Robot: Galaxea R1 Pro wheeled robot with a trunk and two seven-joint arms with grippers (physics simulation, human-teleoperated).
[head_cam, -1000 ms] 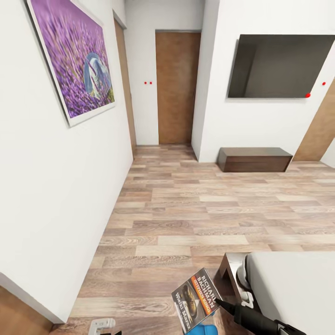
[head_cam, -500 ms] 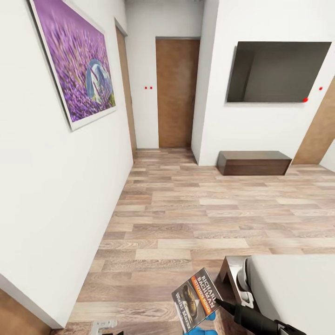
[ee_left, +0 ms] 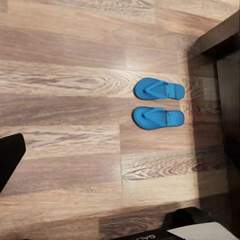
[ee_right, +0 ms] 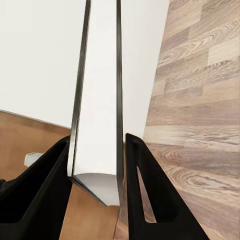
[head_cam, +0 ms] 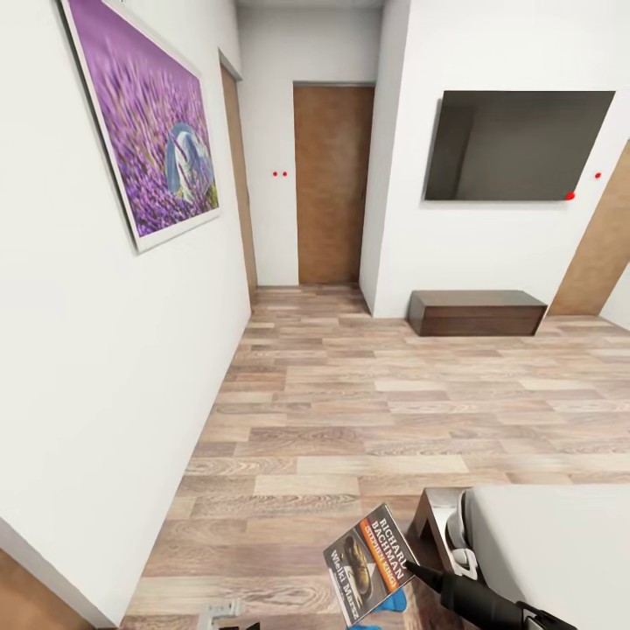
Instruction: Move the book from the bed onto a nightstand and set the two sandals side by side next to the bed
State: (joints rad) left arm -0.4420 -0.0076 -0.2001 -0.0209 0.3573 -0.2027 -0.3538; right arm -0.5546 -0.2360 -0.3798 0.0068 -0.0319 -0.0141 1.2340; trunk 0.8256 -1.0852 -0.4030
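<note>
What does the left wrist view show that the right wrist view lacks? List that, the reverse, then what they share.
Left wrist view: two blue sandals, lying side by side and apart. Right wrist view: the book seen edge-on, clamped in the right gripper, with a white wall behind. Shared: the wood-plank floor.

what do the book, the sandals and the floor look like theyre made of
Book: paper, glossy printed cover, white page edges between the right gripper fingers. Sandals: uniform matte blue, probably foam or rubber. Floor: wood-look planks with visible grain, lightly sheened; real wood or laminate is unclear.
</note>
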